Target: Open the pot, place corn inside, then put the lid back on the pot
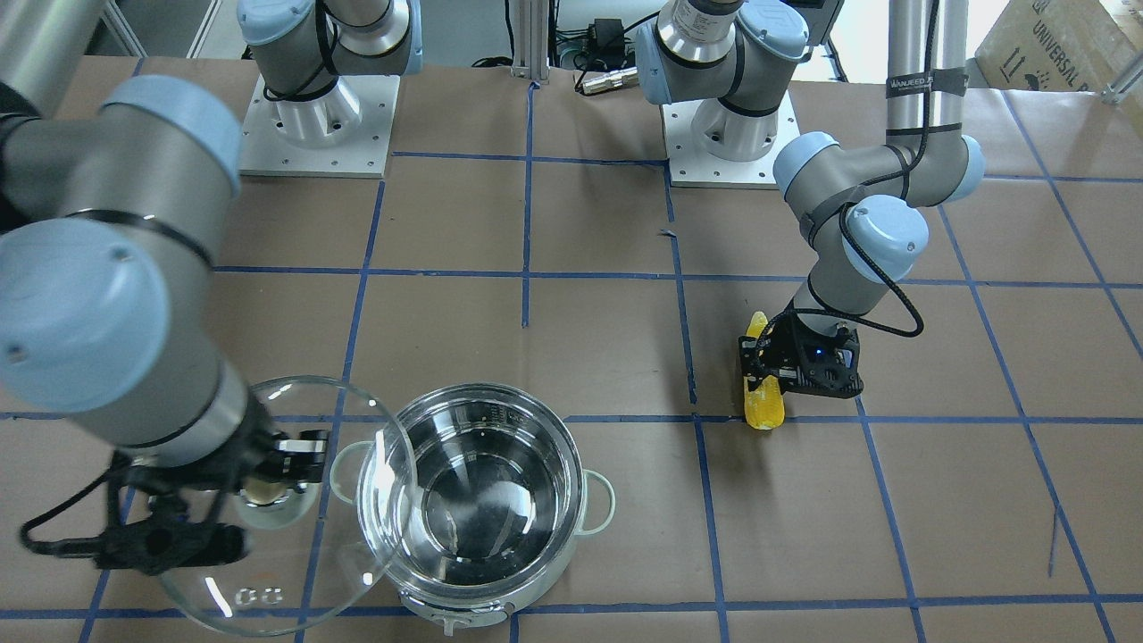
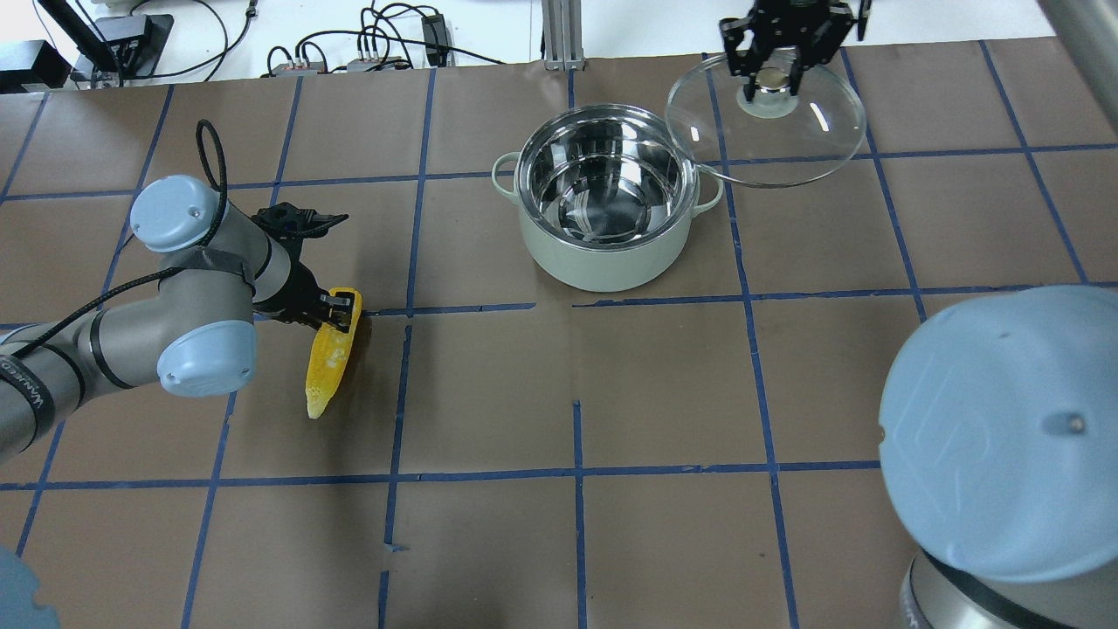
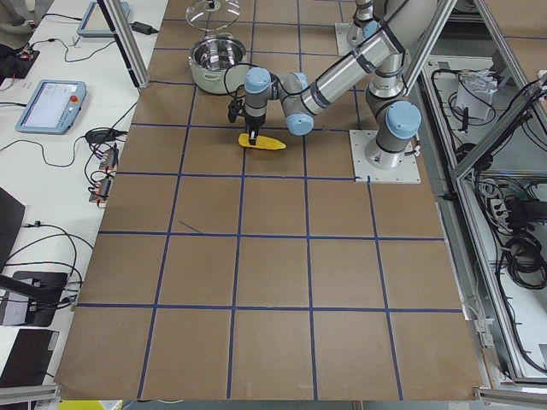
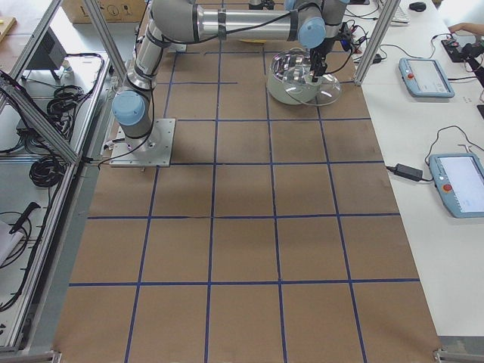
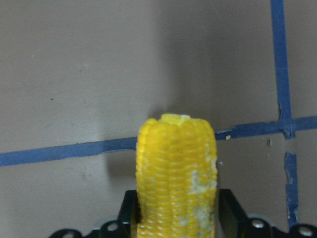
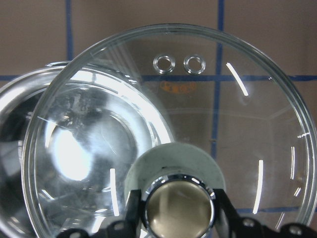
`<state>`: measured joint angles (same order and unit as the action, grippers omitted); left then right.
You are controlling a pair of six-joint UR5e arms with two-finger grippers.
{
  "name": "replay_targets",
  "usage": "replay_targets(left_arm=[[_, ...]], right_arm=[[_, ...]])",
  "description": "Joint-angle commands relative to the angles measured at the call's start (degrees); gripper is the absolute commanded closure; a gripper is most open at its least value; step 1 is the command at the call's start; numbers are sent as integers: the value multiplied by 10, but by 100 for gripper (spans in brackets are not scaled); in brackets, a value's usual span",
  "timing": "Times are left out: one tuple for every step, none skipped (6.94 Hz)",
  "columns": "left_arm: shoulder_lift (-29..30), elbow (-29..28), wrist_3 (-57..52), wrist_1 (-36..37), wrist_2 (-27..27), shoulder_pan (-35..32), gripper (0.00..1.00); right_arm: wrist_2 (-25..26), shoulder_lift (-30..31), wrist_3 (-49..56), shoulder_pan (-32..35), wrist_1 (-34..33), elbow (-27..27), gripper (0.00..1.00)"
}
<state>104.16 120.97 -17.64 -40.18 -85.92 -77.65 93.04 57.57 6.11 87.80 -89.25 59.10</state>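
The pot (image 2: 603, 258) stands open and empty at the far middle of the table, which is the near middle in the front view (image 1: 500, 500). My right gripper (image 2: 770, 83) is shut on the gold-topped knob (image 6: 178, 203) of the glass lid (image 2: 786, 140). It holds the lid tilted beside the pot, with the lid's edge overlapping the pot rim (image 1: 268, 554). The yellow corn (image 2: 327, 371) lies on the table to the left of the pot. My left gripper (image 2: 336, 313) is down over its thick end, with a finger against each side (image 5: 176, 173).
The two arm bases (image 1: 317, 125) stand on plates at the robot's edge. Cables and power boxes (image 2: 367, 52) lie beyond the table's far edge. Tablets (image 4: 427, 76) rest on the side bench. Brown table (image 2: 576, 524) with blue tape lines lies between the corn and the pot.
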Motion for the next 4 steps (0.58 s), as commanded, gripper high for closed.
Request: replay_targets(left_arm=[[-39,-37,24,-26,-21,-5,94],[-54,-98,44,-125,-53,-14,94],[-62,-161,79,-213,-53,-25,94],[-59,-221,135,-278,-52,-60,94]], right_arm=[[5,-7,89,-68,5,5,69],[2,-11,103,-82,2,23,69],[5,-11,115,-90,-7,48,70],[6,-8,120,-93,-26,62,70]])
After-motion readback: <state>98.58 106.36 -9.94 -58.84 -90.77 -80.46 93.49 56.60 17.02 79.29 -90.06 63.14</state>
